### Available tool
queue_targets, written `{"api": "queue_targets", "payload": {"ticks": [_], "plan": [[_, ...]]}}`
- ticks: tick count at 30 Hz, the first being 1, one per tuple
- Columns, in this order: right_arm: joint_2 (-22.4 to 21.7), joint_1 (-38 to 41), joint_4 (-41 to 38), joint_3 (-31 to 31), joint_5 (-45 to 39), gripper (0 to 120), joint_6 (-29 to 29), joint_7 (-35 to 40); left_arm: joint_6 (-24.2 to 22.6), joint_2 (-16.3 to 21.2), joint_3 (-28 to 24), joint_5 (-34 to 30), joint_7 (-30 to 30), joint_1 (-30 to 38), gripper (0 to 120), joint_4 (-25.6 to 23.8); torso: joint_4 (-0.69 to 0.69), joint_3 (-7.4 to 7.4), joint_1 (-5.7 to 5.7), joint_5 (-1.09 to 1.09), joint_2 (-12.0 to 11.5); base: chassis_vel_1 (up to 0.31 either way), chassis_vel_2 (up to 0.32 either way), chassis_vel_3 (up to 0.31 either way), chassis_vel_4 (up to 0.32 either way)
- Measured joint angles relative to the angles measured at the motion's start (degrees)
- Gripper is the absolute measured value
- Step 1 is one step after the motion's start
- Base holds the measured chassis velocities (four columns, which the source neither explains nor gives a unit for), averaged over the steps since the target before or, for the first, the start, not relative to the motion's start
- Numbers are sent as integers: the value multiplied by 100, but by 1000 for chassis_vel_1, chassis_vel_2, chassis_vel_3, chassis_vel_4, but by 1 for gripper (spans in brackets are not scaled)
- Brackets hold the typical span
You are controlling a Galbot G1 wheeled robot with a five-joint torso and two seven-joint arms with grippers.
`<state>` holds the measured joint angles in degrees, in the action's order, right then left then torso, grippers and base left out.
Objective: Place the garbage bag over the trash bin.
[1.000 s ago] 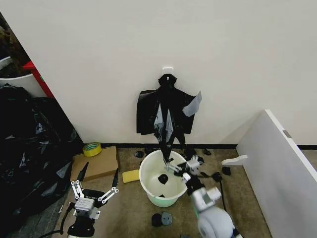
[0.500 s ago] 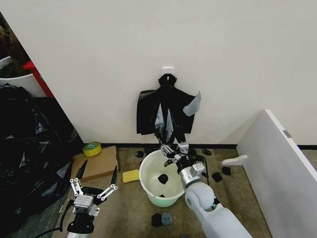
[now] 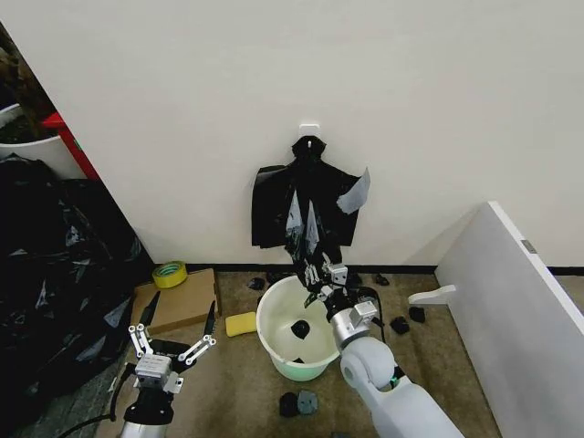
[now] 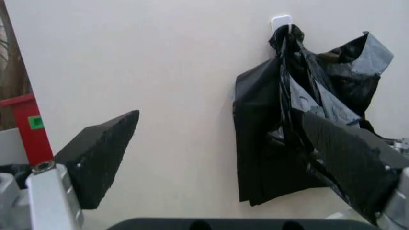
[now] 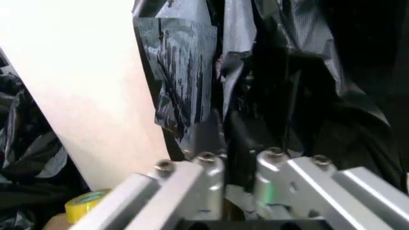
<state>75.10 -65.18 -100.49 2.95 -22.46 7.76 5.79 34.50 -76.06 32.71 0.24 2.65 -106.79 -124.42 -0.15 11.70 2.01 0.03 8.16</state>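
Hanging from a white wall hook (image 3: 309, 128), the garbage bag (image 3: 306, 205) is not yet on the trash bin (image 3: 297, 333); its lower end trails down to the bin's far rim. The bin stands upright on the floor just below the bag, with a small dark object (image 3: 299, 328) lying inside it.

Task progress, as judged from the present state:
- Done: the right pincer (image 3: 317, 274) is at the bag's lower end, above the far rim of the bin.
- Left: freeing the bag from the hook, opening its mouth, and drawing it over the bin rim.

Pincer states:
- Right pincer: fingers drawn together on a fold of the bag.
- Left pincer (image 3: 172, 345): fingers spread wide apart, holding nothing, raised well above the floor, well apart from the bin.

View comparison:
- Head view: gives the whole layout, with bin, hook, both arms, a yellow tape roll (image 3: 170, 273) and a yellow sponge (image 3: 241, 323).
- Right wrist view: shows the grip itself, with black film (image 5: 249, 143) pinched between the closed metal fingers (image 5: 204, 139).
- Left wrist view: shows the bag's (image 4: 300, 120) knotted top on the hook (image 4: 281, 21), framed by the spread black pads (image 4: 102, 155).
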Motion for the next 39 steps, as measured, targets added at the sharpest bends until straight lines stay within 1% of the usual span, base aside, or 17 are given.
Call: {"api": "queue_targets", "payload": {"ticks": [8, 12, 14, 17, 18, 20, 23, 24, 25, 26, 27, 30, 31, 32, 36, 37, 39], "plan": [[-13, -53, -65, 41, -86, 0, 4, -22, -65, 68, -49, -105, 0, 83, 100, 8, 0, 0, 0, 0, 0, 0, 0, 0, 0], [-23, -167, -312, 132, -204, 0, 75, -117, -210, 184, -175, -364, 1, 151, 100, -63, 2, 0, 0, 2, 0, 0, 0, 0, 0], [-100, -355, -634, 222, -316, 0, 147, -254, -334, 331, -276, -596, -7, 294, 100, -102, 2, 0, 0, 0, 0, 0, 0, 0, 0], [-335, -765, -1187, 350, -421, 0, 248, -466, -661, 693, -455, -1210, -27, 685, 100, -141, -1, 0, 0, 0, 1, 0, 0, 0, 0], [-335, -765, -1187, 350, -421, 0, 248, -466, -661, 693, -455, -1210, -27, 685, 100, -141, -1, 0, 0, 0, 1, 0, 0, 0, 0], [-436, -941, -1395, 396, -421, 0, 283, -553, -821, 926, -552, -1562, -27, 967, 100, -106, -2, -1, 0, 0, 1, 0, 0, 0, 0], [-534, -1243, -1698, 455, -296, 0, 335, -662, -1025, 1520, -835, -2183, -49, 1561, 100, 201, -1, 0, 0, -1, 1, 0, 0, 0, 0], [-535, -1295, -1738, 469, -261, 0, 345, -685, -1066, 1664, -928, -2301, -60, 1735, 100, 280, 1, 0, 0, -1, 0, 0, 0, 0, 0], [-535, -1295, -1738, 469, -261, 0, 345, -685, -1066, 1664, -928, -2301, -60, 1735, 100, 280, 1, 0, 0, -1, 0, 0, 0, 0, 0], [-531, -1362, -1776, 490, -212, 0, 357, -711, -1110, 1859, -1076, -2424, -76, 2015, 100, 404, -2, -1, 0, 1, 1, 0, 0, 0, 0], [-520, -1395, -1794, 505, -184, 0, 365, -720, -1139, 1990, -1209, -2494, -84, 2256, 100, 519, 0, 0, 0, 0, 1, 0, 0, 0, 0], [-470, -1455, -1814, 529, -131, 0, 373, -723, -1216, 2232, -1708, -2691, -106, 2957, 100, 849, 0, 0, 0, 2, 1, 0, 0, 0, 0], [-470, -1455, -1814, 529, -131, 0, 373, -723, -1216, 2232, -1708, -2691, -106, 2957, 100, 849, 0, 0, 0, 2, 1, 0, 0, 0, 0], [-458, -1464, -1817, 531, -120, 0, 373, -723, -1254, 2273, -1880, -2749, -110, 3146, 100, 935, 1, 0, 0, 0, 1, 0, 0, 0, 0], [-400, -1477, -1833, 535, -82, 0, 372, -716, -1398, 2357, -2814, -2830, -87, 4134, 100, 1419, -1, 1, 0, -1, 0, 0, 0, 0, 0], [-400, -1477, -1833, 535, -82, 0, 372, -716, -1398, 2357, -2814, -2830, -87, 4134, 100, 1419, -1, 1, 0, -1, 0, 0, 0, 0, 0], [-385, -1480, -1850, 543, -81, 0, 364, -707, -1516, 2354, -3097, -2817, 0, 4504, 100, 1600, -1, 0, 0, 1, 0, 0, 0, 0, 0]]}}
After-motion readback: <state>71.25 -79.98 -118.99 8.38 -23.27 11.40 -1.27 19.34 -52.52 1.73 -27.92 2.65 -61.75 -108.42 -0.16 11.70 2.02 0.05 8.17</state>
